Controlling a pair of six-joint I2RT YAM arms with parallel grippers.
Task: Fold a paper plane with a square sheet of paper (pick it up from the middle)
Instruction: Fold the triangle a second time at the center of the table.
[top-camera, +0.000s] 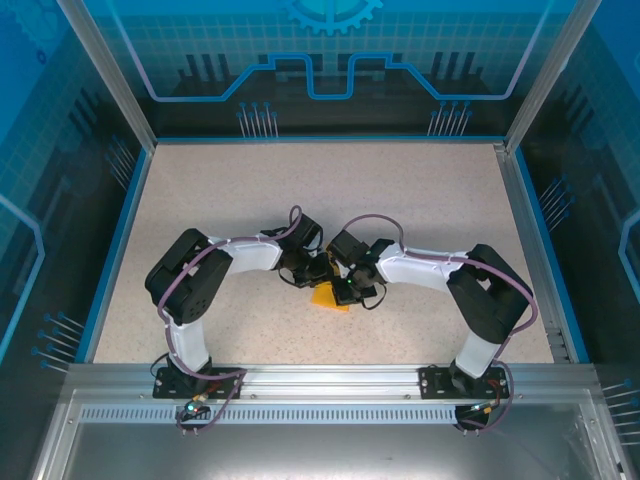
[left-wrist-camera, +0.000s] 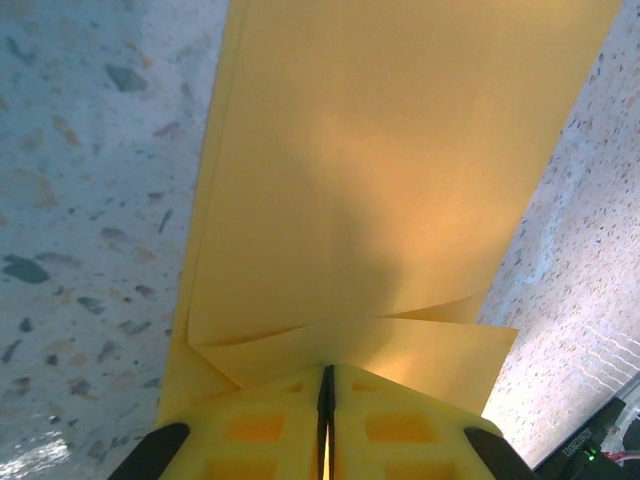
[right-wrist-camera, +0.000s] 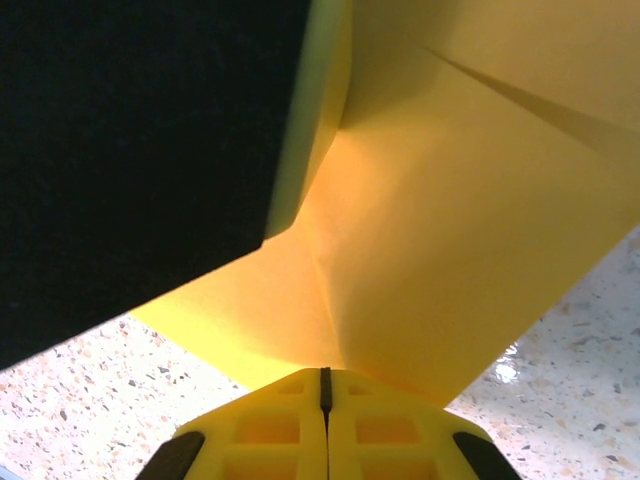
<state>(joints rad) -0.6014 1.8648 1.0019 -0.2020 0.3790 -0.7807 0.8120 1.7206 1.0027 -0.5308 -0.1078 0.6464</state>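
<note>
From above, the left arm (top-camera: 215, 270) and the right arm (top-camera: 455, 275) meet over the middle of the table (top-camera: 200, 190). The orange sheet of paper (top-camera: 330, 298) sits between them. In the left wrist view, the left end effector (left-wrist-camera: 325, 378) pinches the folded paper tight. In the right wrist view, the right end effector (right-wrist-camera: 323, 378) pinches it too.

Both arms bend inward and meet mid-desk (top-camera: 300, 180), where the left claw (top-camera: 308, 275) and right claw (top-camera: 346, 288) crowd the sheet of paper (top-camera: 330, 299). The desk's far half and outer sides lie open, bounded by blue enclosure walls (top-camera: 60, 200).
</note>
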